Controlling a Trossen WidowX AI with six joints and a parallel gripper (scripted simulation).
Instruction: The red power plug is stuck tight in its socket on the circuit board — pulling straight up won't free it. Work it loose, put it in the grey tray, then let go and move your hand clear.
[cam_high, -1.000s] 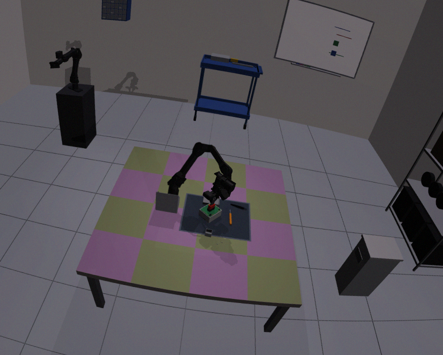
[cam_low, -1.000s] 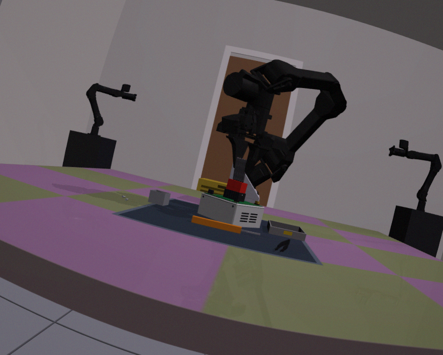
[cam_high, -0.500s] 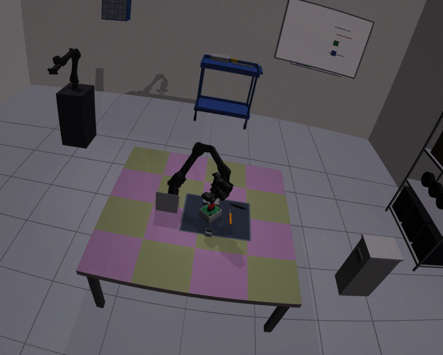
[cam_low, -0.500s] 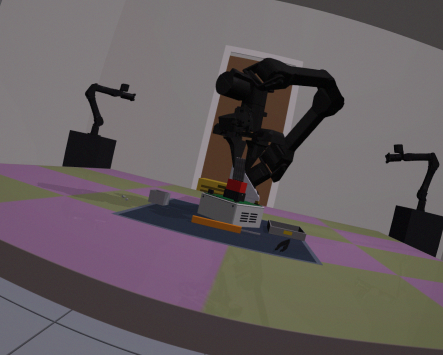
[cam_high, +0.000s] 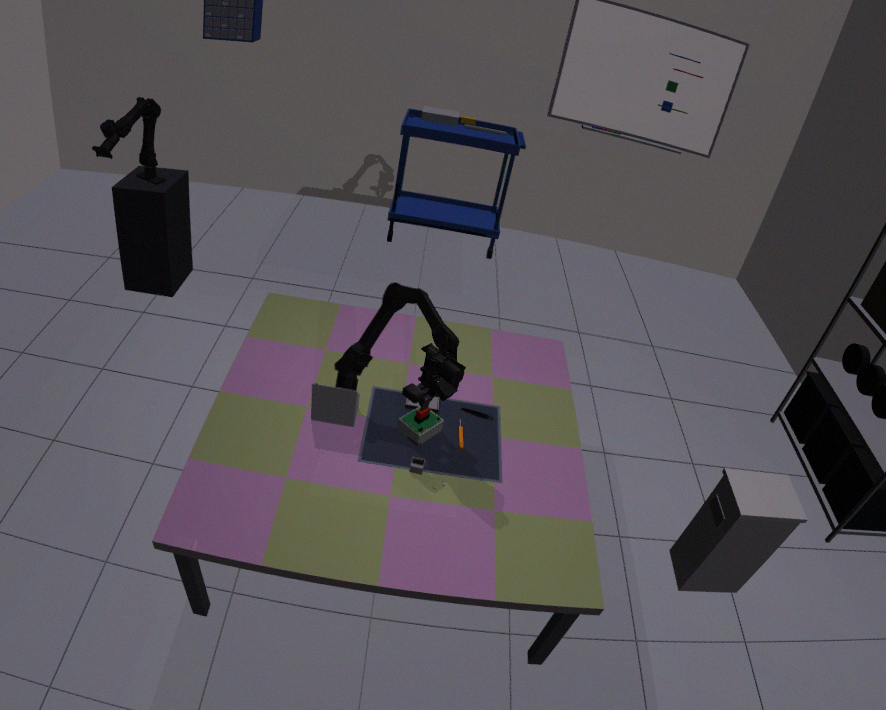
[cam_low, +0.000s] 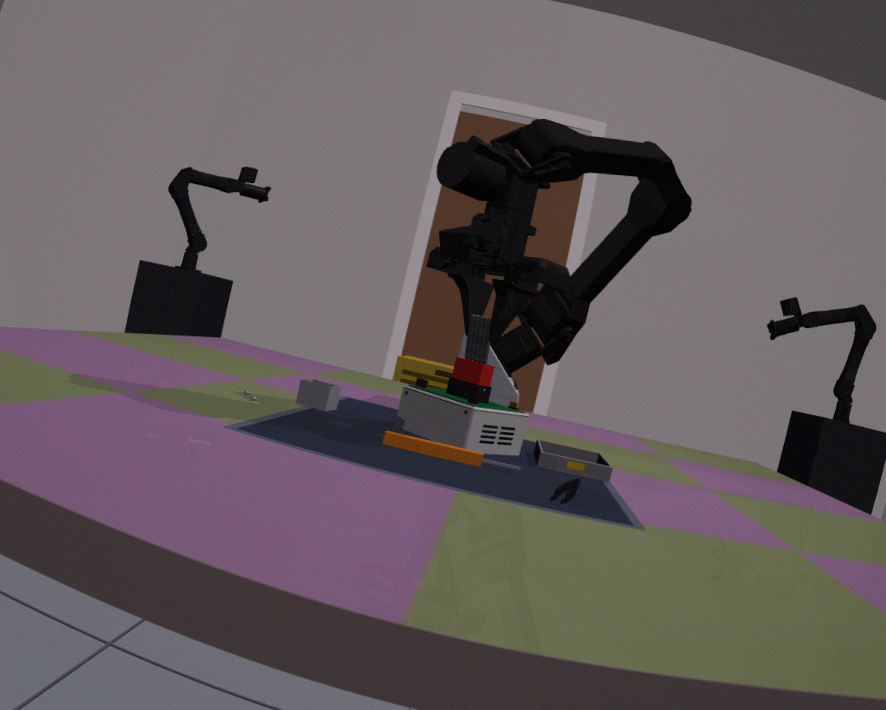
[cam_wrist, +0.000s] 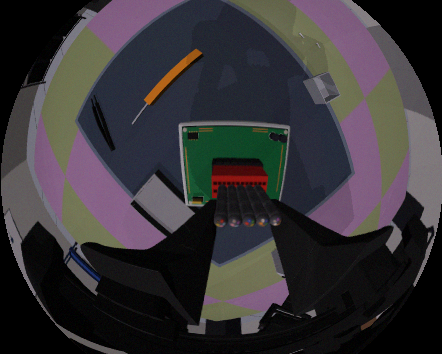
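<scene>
The circuit board (cam_high: 432, 426) (cam_low: 501, 407) (cam_wrist: 230, 143), green and set on a pale housing, carries the red power plug (cam_high: 422, 414) (cam_low: 473, 371) (cam_wrist: 240, 174) on its upper face. The plug is seen upright over its black socket (cam_low: 469, 389) (cam_wrist: 237, 162), and no gap can be made out between them, so it is judged to be seated. A row of dark grey wires (cam_low: 479, 336) (cam_wrist: 247, 200) rises from the plug. The hand (cam_high: 424, 404) (cam_low: 480, 325) (cam_wrist: 242, 206) is held above the board, pointing down, and is closed on the plug by its wire end, one finger at each end of the wire row. The plug therefore lies directly below the hand, its long axis running from finger to finger. The grey tray (cam_high: 433, 406) (cam_low: 554, 458) (cam_wrist: 162, 197) lies close beside the board, off its lower left corner in the wrist view; from above it is partly covered by the hand, so its exact gap from the board is hard to judge. A sideways rocking along or across that long axis is probably called for before any lift, as the wires could slip if pulled straight up.
</scene>
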